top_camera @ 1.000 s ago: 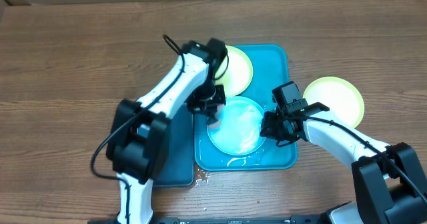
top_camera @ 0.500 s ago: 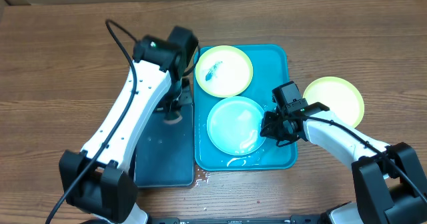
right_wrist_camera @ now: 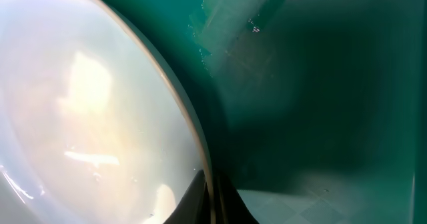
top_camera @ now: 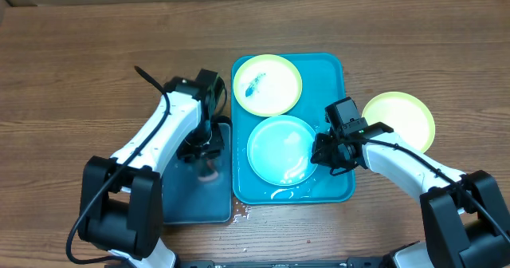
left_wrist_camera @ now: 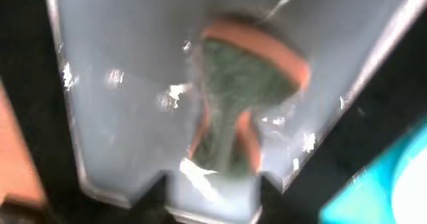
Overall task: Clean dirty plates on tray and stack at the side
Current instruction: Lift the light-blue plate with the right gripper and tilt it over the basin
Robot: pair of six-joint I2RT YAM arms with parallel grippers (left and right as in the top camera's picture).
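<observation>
The turquoise tray [top_camera: 333, 70] holds a yellow-green plate [top_camera: 267, 84] with a dark blue smear at its far end and a pale blue plate [top_camera: 279, 150] at its near end. A second yellow-green plate [top_camera: 398, 119] lies on the wood table to the right of the tray. My right gripper [top_camera: 323, 158] is shut on the pale blue plate's right rim; in the right wrist view its fingers [right_wrist_camera: 213, 194] straddle the rim of the plate [right_wrist_camera: 87, 117]. My left gripper [top_camera: 207, 158] is opening and letting go of a green-and-orange sponge [left_wrist_camera: 243, 91], down over the black tray.
A black rectangular tray [top_camera: 185, 200] lies left of the turquoise tray, its wet surface [left_wrist_camera: 127, 57] showing in the left wrist view. Water drops sit on the table at the turquoise tray's near left corner [top_camera: 243, 212].
My left arm has swung left with the sponge, from over the pale blue plate to the black tray. The right arm and the plates have not moved.
</observation>
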